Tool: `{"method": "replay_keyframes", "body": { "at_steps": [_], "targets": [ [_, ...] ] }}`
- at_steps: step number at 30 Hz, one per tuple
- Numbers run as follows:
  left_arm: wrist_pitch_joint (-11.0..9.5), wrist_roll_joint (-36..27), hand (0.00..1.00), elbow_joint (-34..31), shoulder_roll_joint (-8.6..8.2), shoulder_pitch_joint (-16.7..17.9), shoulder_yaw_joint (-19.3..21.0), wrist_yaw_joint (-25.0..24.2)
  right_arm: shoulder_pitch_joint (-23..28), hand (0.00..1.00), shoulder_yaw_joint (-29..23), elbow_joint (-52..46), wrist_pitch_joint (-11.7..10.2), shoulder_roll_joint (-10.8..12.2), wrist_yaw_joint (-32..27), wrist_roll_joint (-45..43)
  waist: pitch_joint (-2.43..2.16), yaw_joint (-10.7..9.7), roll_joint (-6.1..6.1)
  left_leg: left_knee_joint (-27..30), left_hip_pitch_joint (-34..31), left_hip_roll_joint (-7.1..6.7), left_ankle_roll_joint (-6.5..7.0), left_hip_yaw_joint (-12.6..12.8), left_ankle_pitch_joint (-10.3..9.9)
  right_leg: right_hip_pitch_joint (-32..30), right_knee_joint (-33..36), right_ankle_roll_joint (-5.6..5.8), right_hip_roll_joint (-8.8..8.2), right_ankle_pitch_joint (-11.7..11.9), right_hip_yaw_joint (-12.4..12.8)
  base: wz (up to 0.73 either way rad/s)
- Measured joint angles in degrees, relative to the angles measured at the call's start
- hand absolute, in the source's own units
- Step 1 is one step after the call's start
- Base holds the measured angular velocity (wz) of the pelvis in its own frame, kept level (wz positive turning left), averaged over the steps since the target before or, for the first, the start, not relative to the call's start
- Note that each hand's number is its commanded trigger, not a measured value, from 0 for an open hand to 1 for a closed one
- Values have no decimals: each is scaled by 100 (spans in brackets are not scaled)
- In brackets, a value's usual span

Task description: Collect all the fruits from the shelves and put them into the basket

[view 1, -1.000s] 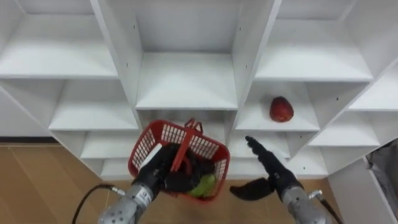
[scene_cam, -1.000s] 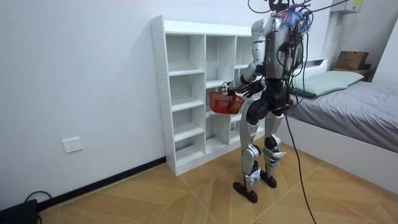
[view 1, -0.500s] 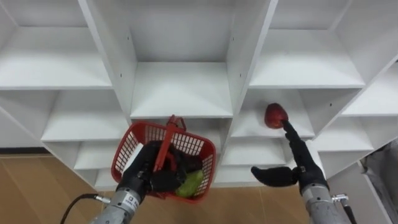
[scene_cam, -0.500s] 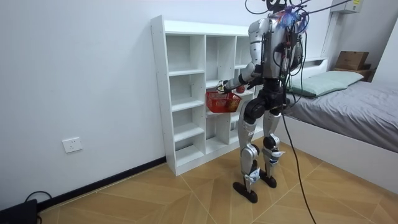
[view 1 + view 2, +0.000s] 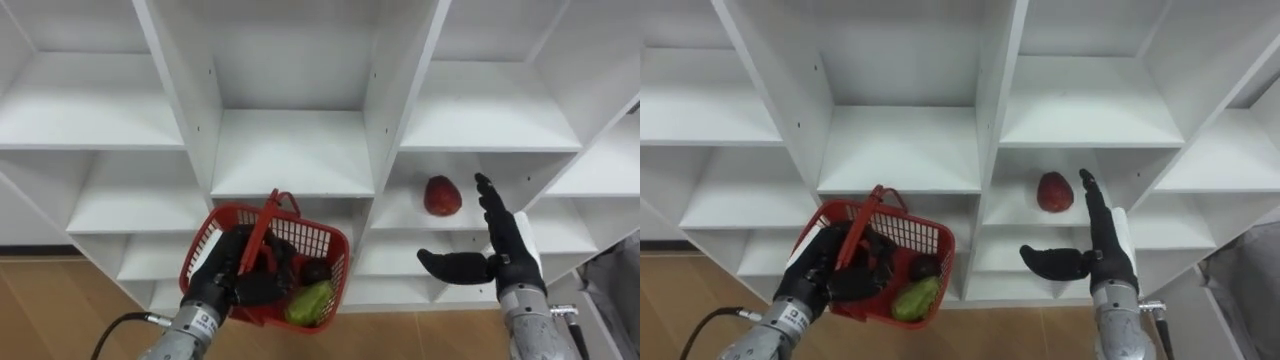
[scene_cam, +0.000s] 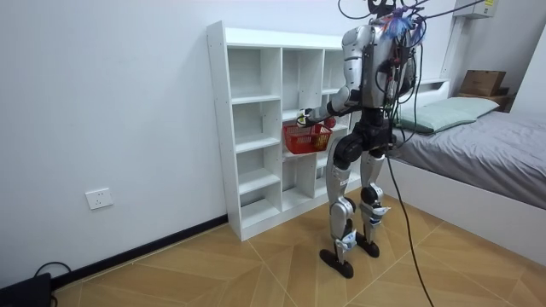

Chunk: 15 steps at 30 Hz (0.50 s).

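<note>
Change: right hand (image 5: 508, 258) has drawn back from the red fruit (image 5: 442, 196); now just beside it, apart.
Right hand: wide, fingers straight, empty.
Red fruit: on closet shelf (image 5: 398, 214), right column.
Left hand (image 5: 233, 286): curled on red basket (image 5: 322, 240).
Advice: we would wrap fingers round the fruit before lifting.

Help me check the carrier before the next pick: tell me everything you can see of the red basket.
The red basket looks like plastic, with lattice walls, a solid rim and a thin handle standing up. It hangs tilted before the white shelf unit, at its middle column, carried by the left hand, fingers curled at its near side. Inside lie a green fruit and a dark fruit.
</note>
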Motion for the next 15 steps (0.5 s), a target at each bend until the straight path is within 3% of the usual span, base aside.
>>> {"method": "replay_keyframes", "body": {
  "at_steps": [12, 15],
  "targets": [
    [2, 6, 100, -2, 59, 62, 163, -342, -4, 0, -1, 50, 48, -30, 12, 164, 0, 17, -78, 61, 2, 7, -9, -39, -35, 74, 4, -12, 1, -12, -70, 1],
    [6, 7, 100, -8, 99, 110, 230, -408, -22, 0, -16, 119, 127, -231, 75, 204, 0, 35, -92, 81, -14, 2, -10, -101, -45, 72, -5, -7, -6, -34, -126, 10]
  ]
}}
